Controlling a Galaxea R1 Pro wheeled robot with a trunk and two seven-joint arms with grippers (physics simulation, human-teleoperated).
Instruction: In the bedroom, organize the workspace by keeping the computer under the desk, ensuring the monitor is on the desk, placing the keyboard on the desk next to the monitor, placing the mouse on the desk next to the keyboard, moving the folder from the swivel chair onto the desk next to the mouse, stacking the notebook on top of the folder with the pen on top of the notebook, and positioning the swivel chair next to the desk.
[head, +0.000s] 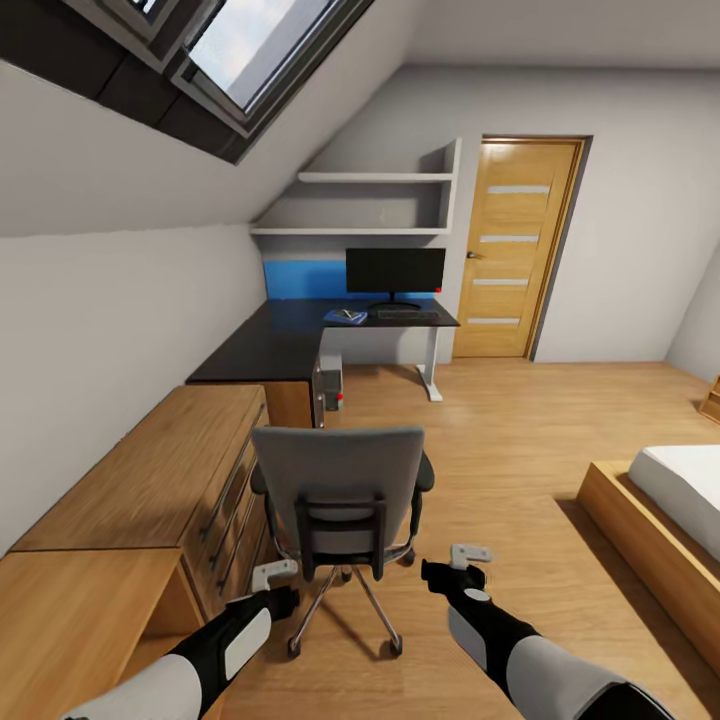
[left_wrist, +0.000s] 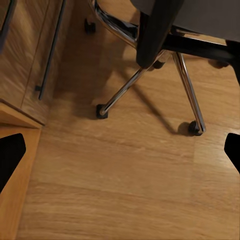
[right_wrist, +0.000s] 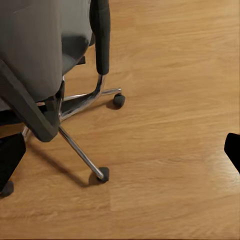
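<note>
Low in the head view, left gripper (head: 272, 577) and right gripper (head: 462, 560) hang over the light-wood floor (head: 500, 440), both spread wide and empty, flanking the swivel chair (head: 340, 490), which stands with its grey back toward the robot, well apart from the bench (head: 285, 345). Chrome spokes and casters rest on bare boards. Beside the left arm runs a low wooden cabinet (head: 150, 480). Farther on, the black bench carries the monitor (head: 395, 272), the keyboard (head: 402, 314) in front of it, and the blue folder (head: 344, 317) alongside, a small dark item on top. Computer (head: 328, 385) sits beneath. Wooden door (head: 515, 250), skylight (head: 260, 45), bed (head: 680, 500) noted.
</note>
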